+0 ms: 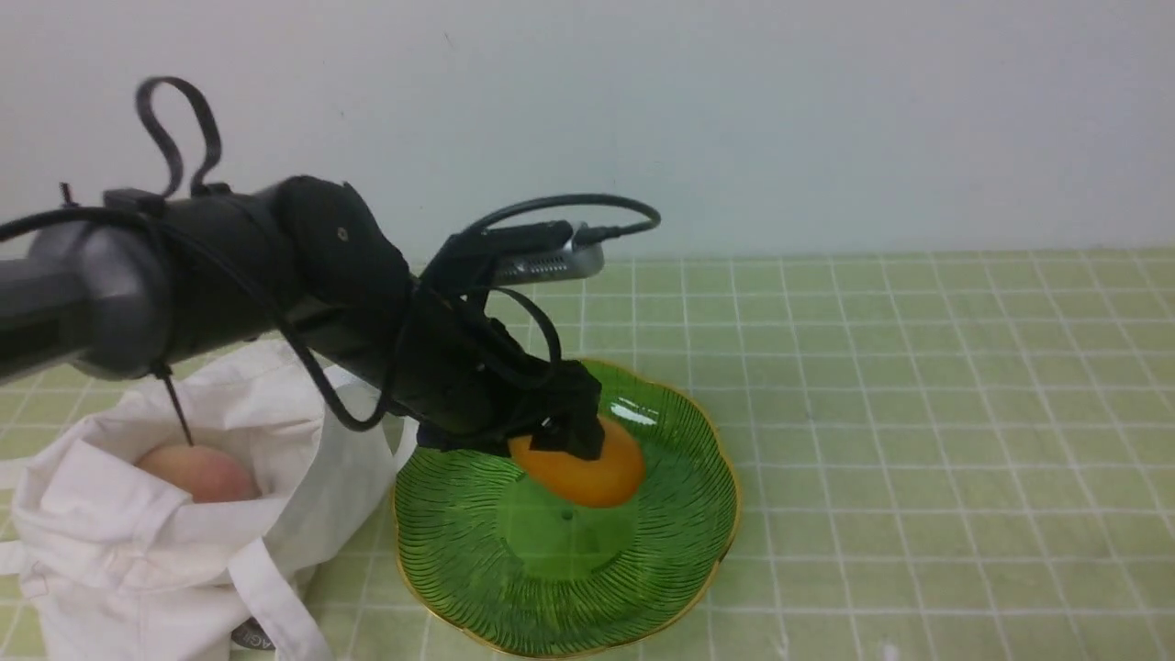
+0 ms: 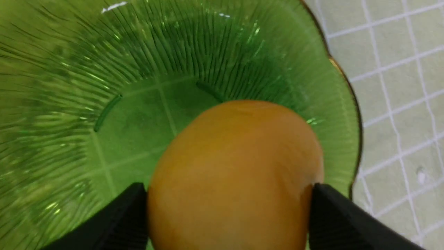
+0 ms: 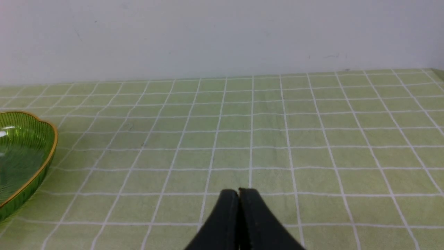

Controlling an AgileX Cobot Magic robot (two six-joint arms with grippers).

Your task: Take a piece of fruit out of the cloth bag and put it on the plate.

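Note:
My left gripper (image 1: 574,441) is shut on the piece of fruit (image 1: 587,473), a glossy yellow-orange mango, and holds it over the middle of the plate (image 1: 679,551). In the left wrist view the mango (image 2: 236,166) sits between the two black fingers (image 2: 121,215), with the green ribbed plate (image 2: 86,86) right below; I cannot tell whether it touches the plate. The white cloth bag (image 1: 184,514) stands left of the plate. My right gripper (image 3: 238,192) is shut and empty above the tablecloth; it is out of the front view.
A pinkish peach-like round fruit (image 1: 197,473) lies in the bag's open mouth. A light green checked tablecloth (image 1: 918,413) covers the table up to a white wall. The plate's gold-edged rim (image 3: 41,163) shows at the edge of the right wrist view.

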